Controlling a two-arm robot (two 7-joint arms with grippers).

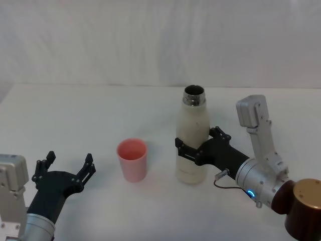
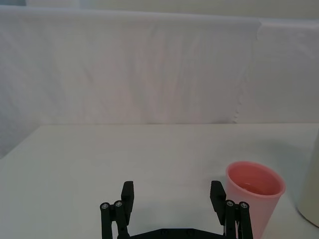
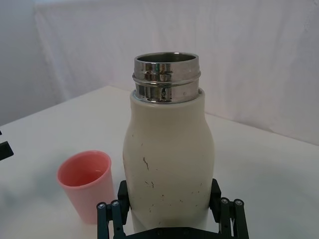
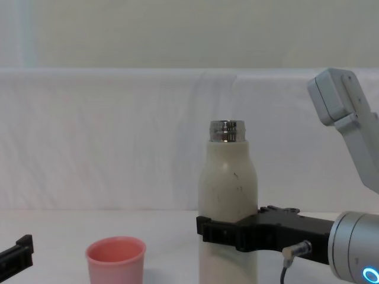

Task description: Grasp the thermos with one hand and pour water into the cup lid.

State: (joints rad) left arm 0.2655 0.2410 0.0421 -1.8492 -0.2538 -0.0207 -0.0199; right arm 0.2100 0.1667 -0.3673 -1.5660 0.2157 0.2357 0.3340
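Observation:
The thermos (image 1: 193, 140) stands upright on the white table, cream-white with an open steel neck. My right gripper (image 1: 198, 138) reaches in from the right, its black fingers pressed against both sides of the bottle's lower half. The right wrist view shows the thermos (image 3: 169, 154) between the fingers (image 3: 122, 196), which touch its sides. The pink cup lid (image 1: 132, 159) stands upright just left of the thermos, a small gap between them. At the lower left my left gripper (image 1: 70, 158) rests open over the table, left of the cup lid (image 2: 254, 194), holding nothing.
A white cloth backdrop (image 4: 118, 130) rises behind the table's far edge. Bare tabletop (image 1: 75, 115) spreads to the left of and behind the cup lid.

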